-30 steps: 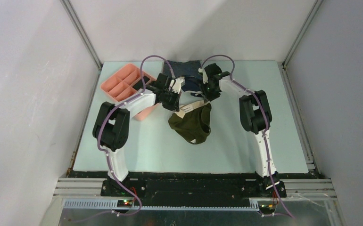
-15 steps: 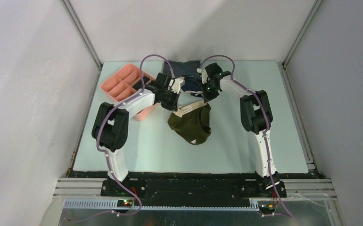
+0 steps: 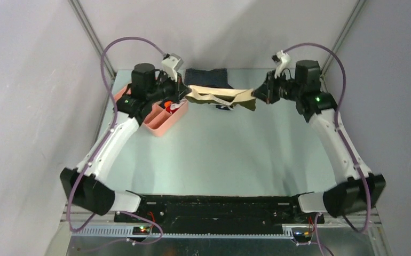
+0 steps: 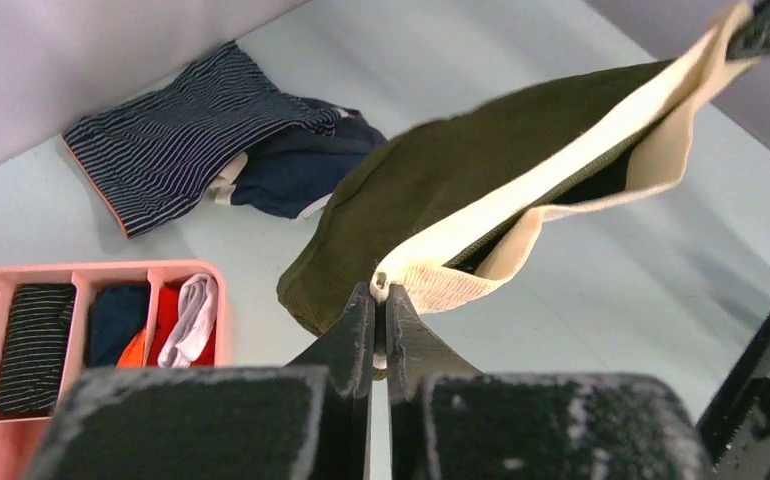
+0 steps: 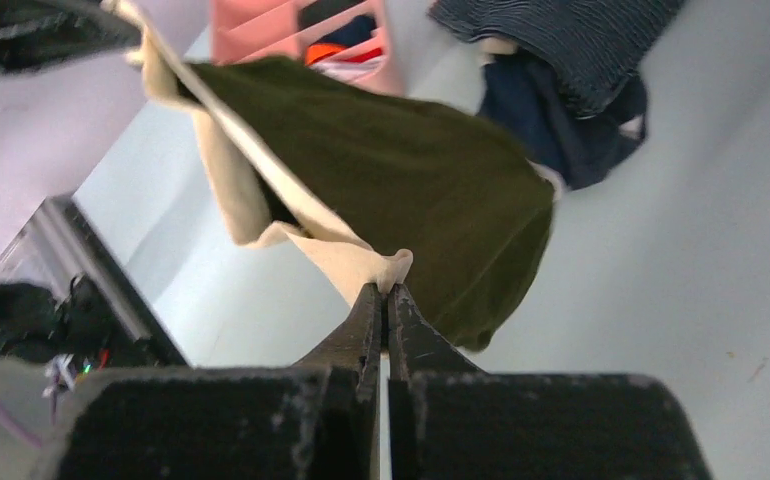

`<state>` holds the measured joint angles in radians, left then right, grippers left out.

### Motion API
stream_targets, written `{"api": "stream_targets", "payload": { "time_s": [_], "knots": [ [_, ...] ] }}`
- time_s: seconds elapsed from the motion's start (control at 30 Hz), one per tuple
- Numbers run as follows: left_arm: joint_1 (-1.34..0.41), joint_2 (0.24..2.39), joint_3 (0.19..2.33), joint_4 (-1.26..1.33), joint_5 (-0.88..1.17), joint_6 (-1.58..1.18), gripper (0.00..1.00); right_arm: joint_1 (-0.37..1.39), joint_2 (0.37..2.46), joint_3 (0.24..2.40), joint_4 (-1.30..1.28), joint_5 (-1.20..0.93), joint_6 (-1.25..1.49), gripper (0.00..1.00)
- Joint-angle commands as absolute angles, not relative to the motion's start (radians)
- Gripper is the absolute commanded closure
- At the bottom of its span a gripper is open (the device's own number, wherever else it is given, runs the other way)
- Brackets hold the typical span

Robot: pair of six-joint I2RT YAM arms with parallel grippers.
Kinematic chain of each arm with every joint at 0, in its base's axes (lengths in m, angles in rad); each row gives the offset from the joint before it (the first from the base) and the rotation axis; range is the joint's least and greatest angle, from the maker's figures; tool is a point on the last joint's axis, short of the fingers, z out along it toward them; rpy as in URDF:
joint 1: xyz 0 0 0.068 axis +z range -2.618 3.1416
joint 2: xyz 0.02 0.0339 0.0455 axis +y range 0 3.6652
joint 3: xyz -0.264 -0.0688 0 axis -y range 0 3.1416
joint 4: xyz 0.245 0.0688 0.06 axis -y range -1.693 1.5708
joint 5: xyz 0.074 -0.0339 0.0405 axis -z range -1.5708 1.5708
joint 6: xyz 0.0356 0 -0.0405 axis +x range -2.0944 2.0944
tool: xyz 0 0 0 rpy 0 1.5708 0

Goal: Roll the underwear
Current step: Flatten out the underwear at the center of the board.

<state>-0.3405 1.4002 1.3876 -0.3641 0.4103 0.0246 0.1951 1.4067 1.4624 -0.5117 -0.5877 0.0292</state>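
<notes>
The underwear [image 3: 219, 98] is dark olive-green with a cream waistband. It hangs stretched in the air between my two grippers, high above the far part of the table. My left gripper [image 3: 183, 94] is shut on the left end of the waistband [image 4: 431, 285]. My right gripper [image 3: 258, 95] is shut on the right end of the waistband [image 5: 376, 265]. The olive body [image 4: 431, 190] sags below the band, also seen in the right wrist view [image 5: 401, 170].
A blue-grey striped garment [image 4: 176, 125] and a navy garment [image 4: 296, 170] lie at the table's far edge. A pink divided tray [image 3: 158, 114] with rolled items stands at the far left, below my left gripper.
Both arms have risen from the table and spread apart. The underwear, which lay flat on the table, is now lifted and pulled taut between the grippers.
</notes>
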Motion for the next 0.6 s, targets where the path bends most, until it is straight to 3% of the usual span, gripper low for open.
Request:
{"api": "stream_targets", "payload": {
  "time_s": [0.0,0.37,0.47,0.57],
  "knots": [
    [-0.328,1.293,1.305,-0.362,0.458,-0.005,0.96,0.203,1.265,1.286,-0.518,-0.668,0.066,1.0],
    [-0.443,1.014,1.039,-0.373,0.579,-0.069,0.91,0.237,0.833,1.043,-0.732,-0.733,0.035,1.0],
    [-0.449,1.065,0.989,-0.313,0.506,-0.151,0.84,0.228,0.835,0.974,-0.714,-0.689,0.099,1.0],
    [-0.449,1.239,1.003,-0.308,0.492,-0.172,0.84,0.209,0.949,0.919,-0.628,-0.631,0.143,1.0]
  ]
}}
